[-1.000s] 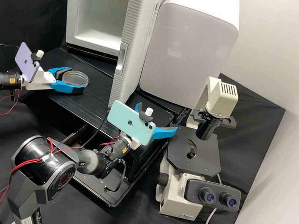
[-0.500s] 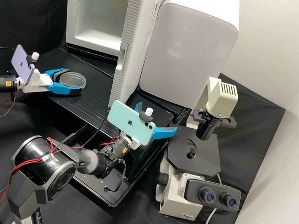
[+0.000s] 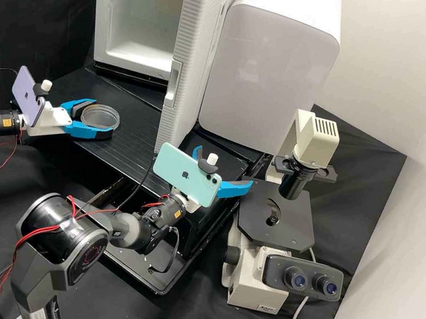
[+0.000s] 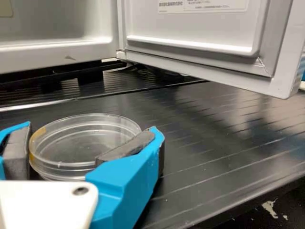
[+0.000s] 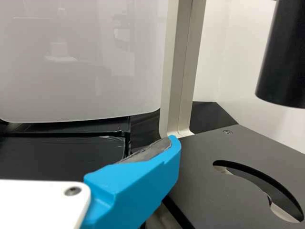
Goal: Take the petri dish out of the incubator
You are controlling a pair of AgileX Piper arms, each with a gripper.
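Dish first: the clear, round plastic petri dish (image 4: 83, 143) is outside the white, box-shaped incubator (image 3: 129, 26), just in front of its open chamber and low over the black ribbed counter (image 4: 224, 143). Whether it rests on the counter or hangs just above it, I cannot tell.

My left jaws pinch it by its side wall, a grey pad (image 4: 125, 147) on either side. I judge that hold is chosen to keep lid and base together and level, so nothing inside slides. Its place in front of the chamber suggests the taking-out is all but done.

The dish lies flat, broad face up and its axis upright. Being round, it has no long axis and points nowhere along the counter.

My right jaws hang on the outer side of the incubator's swung-open ribbed white door (image 3: 189, 53), above the black stage of a pale grey microscope (image 3: 276, 220). That is probably parked clear of the dish's path. Whether they are spread or pressed together I cannot tell.
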